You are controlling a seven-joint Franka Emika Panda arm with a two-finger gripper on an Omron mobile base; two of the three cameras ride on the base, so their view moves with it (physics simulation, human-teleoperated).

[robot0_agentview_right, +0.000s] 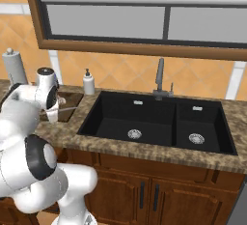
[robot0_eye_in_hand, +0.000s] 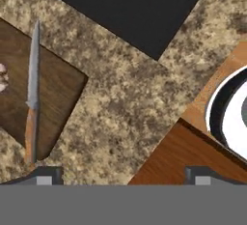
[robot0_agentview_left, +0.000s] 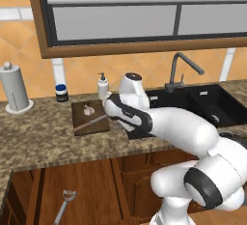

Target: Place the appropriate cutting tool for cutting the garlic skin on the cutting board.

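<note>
The cutting tool [robot0_eye_in_hand: 32, 89], a slim knife with a grey blade and a brown handle, lies flat on the dark brown cutting board [robot0_eye_in_hand: 58, 86]. Its handle reaches the board's near edge. The garlic [robot0_agentview_left: 88, 109] rests on the board beside the blade, and it shows at the left edge of the hand view [robot0_eye_in_hand: 2, 77]. My gripper [robot0_eye_in_hand: 124, 175] is open with nothing between its fingers. It hangs over the speckled counter just right of the board, near the counter's front edge [robot0_agentview_left: 111, 109]. In the right base view the knife blade [robot0_agentview_right: 69, 108] pokes out past my arm.
A black double sink [robot0_agentview_right: 154, 120] with a faucet [robot0_agentview_right: 160, 77] lies right of the board. A soap dispenser [robot0_agentview_left: 102, 85], a dark jar [robot0_agentview_left: 61, 92] and a paper towel roll [robot0_agentview_left: 14, 89] stand along the back wall. A grey peeler [robot0_agentview_left: 65, 204] lies in the open drawer below the counter.
</note>
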